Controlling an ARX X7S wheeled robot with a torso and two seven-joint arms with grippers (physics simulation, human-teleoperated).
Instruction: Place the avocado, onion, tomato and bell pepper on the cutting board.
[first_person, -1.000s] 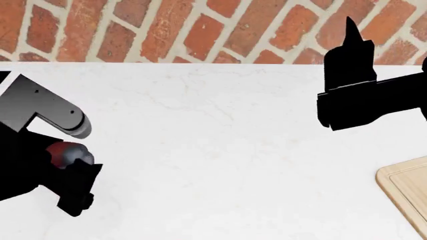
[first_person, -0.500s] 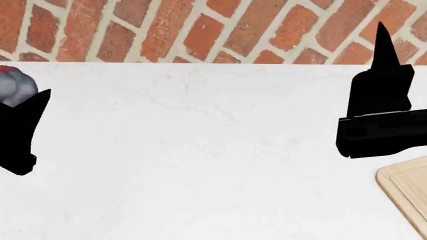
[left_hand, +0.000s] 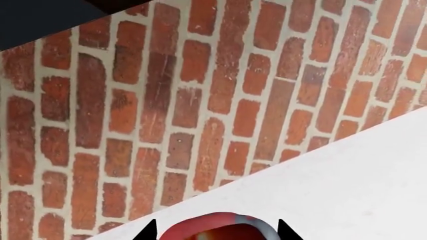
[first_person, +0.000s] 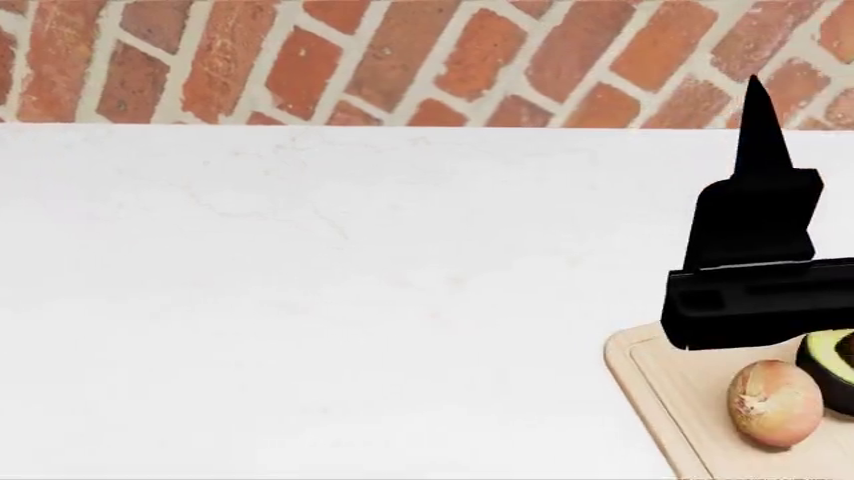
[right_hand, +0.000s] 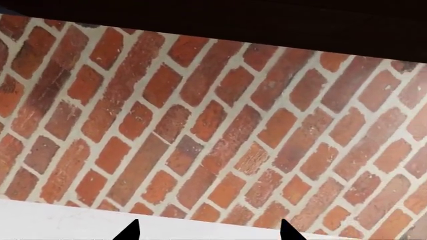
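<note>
The onion (first_person: 774, 402) and the avocado (first_person: 830, 368) already lie on the cutting board (first_person: 654, 385), at the near right of the white bench (first_person: 334, 300). They are just beside each other, the avocado to the right and partly cut off by the edge of the head view.

The step in hand is, I judge, the carrying of the tomato (left_hand: 213, 229). The left wrist view shows it, red and glossy, sitting between the two black tips of the left pincer (left_hand: 215, 231), which seems closed around it; whether the tips really press it I cannot see. This arm is outside the head view. Behind the tomato are the bench and the brick wall (left_hand: 200, 100).

The right pincer (right_hand: 208, 231) hangs above the far left part of the board. Its tips stand apart with nothing between them.

Next the left arm should travel right toward the board and set the tomato on its free near-left part, away from the onion. The right arm stands over the board, so it may need to move aside. The bell pepper is not visible in any view.
</note>
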